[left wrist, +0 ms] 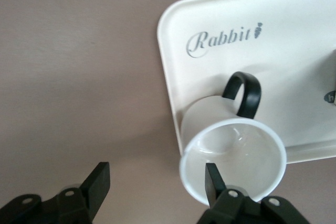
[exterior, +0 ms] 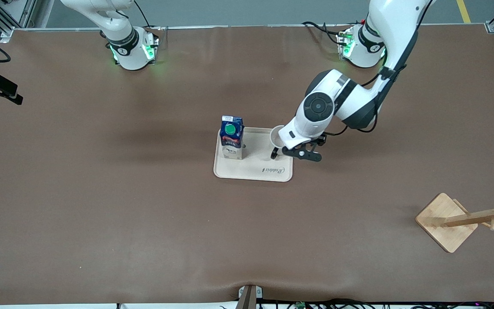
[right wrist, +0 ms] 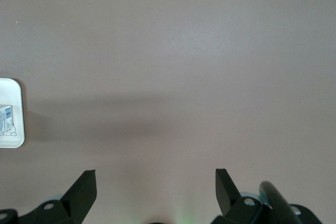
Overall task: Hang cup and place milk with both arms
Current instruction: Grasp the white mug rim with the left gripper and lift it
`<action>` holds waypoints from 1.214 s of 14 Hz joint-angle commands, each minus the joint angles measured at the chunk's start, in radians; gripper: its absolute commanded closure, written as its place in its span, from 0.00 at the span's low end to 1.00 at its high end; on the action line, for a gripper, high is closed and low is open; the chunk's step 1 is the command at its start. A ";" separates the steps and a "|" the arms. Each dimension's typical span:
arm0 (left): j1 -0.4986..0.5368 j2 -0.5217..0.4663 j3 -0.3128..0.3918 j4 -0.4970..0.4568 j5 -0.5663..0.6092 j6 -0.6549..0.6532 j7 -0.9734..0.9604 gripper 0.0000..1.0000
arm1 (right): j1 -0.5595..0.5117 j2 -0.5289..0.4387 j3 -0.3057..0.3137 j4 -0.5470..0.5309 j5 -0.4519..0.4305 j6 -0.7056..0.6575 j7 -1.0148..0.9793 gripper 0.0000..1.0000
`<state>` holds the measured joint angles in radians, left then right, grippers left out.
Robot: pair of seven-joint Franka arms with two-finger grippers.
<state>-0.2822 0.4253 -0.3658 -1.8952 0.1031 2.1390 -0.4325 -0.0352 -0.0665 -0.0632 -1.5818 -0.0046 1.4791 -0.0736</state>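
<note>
The cup (left wrist: 233,150), white with a black handle (left wrist: 244,93), stands upright on the beige tray (exterior: 272,174) at the corner toward the left arm's end; its face does not show. In the front view the cup (exterior: 276,136) is half hidden by the left wrist. My left gripper (left wrist: 156,182) is open, low at the cup: one finger (left wrist: 211,179) shows against its mouth, the other is over the table beside the tray. It also shows in the front view (exterior: 296,154). The milk (exterior: 231,136) stands upright on the tray's other end. My right gripper (right wrist: 156,187) is open and empty over bare table.
A wooden mug tree (exterior: 465,218) on a square base stands near the front corner at the left arm's end of the table. The tray's edge (right wrist: 16,114) shows in the right wrist view. The right arm (exterior: 118,25) waits by its base.
</note>
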 commanded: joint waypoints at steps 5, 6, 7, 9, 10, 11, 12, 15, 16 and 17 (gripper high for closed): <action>-0.032 0.072 0.001 0.008 0.039 0.093 -0.023 0.29 | -0.008 0.008 0.011 0.023 -0.003 0.009 -0.017 0.00; -0.032 0.081 0.001 0.010 0.082 0.096 -0.023 0.34 | -0.011 0.010 0.011 0.023 -0.005 0.010 -0.018 0.00; -0.031 0.087 -0.001 0.008 0.105 0.096 -0.023 0.39 | -0.014 0.019 0.011 0.023 -0.005 0.013 -0.018 0.00; -0.034 0.101 -0.001 0.013 0.107 0.096 -0.023 0.55 | -0.012 0.030 0.011 0.023 -0.006 0.012 -0.020 0.00; -0.035 0.102 -0.001 0.014 0.109 0.099 -0.023 0.62 | -0.017 0.030 0.010 0.023 -0.009 0.012 -0.022 0.00; -0.041 0.105 -0.001 0.014 0.107 0.102 -0.025 0.68 | -0.023 0.045 0.010 0.022 -0.017 0.012 -0.020 0.00; -0.048 0.107 -0.001 0.018 0.107 0.102 -0.028 0.75 | -0.023 0.057 0.010 0.022 -0.020 0.012 -0.022 0.00; -0.064 0.106 -0.001 0.022 0.106 0.102 -0.031 1.00 | -0.031 0.106 0.009 0.023 -0.022 0.042 -0.023 0.00; -0.068 0.106 -0.001 0.022 0.104 0.102 -0.031 1.00 | -0.022 0.163 0.010 0.022 -0.018 0.064 -0.022 0.00; -0.063 0.098 -0.001 0.025 0.106 0.101 -0.029 1.00 | -0.019 0.206 0.010 0.025 -0.014 0.063 -0.018 0.00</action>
<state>-0.3429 0.5260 -0.3661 -1.8838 0.1856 2.2386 -0.4375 -0.0471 0.0396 -0.0661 -1.5842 -0.0058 1.5302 -0.0836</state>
